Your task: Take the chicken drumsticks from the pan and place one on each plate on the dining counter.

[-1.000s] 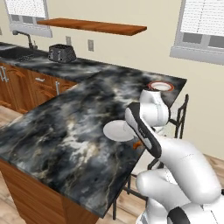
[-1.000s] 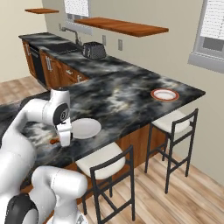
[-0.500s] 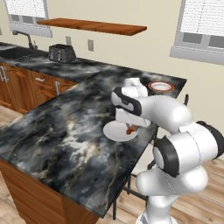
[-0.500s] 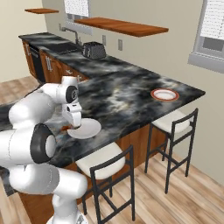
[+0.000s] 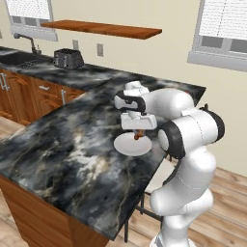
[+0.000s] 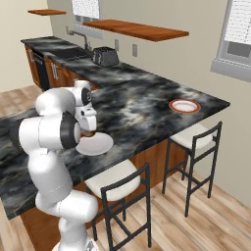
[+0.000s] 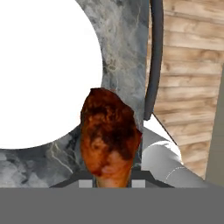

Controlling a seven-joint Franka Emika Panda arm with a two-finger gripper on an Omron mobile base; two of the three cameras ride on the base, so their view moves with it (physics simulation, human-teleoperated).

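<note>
Browned meat of one chicken drumstick (image 7: 110, 135) is held between the closed fingers of the gripper (image 5: 139, 133), just above the plain white plate (image 5: 132, 144) on the dining counter (image 5: 72, 149) (near its stool-side edge). A second plate (image 6: 184, 106), red-rimmed, is seen further along the counter.

A browned, orange-brown chicken drumstick (image 7: 110, 138) hangs with its thick, darker end pointing down over the edge of the plain pale grey-white round plate (image 5: 131, 144), which lies flat near the stool-side edge of the broad black-and-grey marbled stone dining counter (image 5: 72, 140). The drumstick (image 5: 139, 133) is above the plate, not resting on it. The second plate, white with a reddish-orange rim (image 6: 184, 106), lies flat and bare on the same counter, well apart from the grey-white plate (image 6: 95, 144), toward the counter's far end by the wall.
</note>
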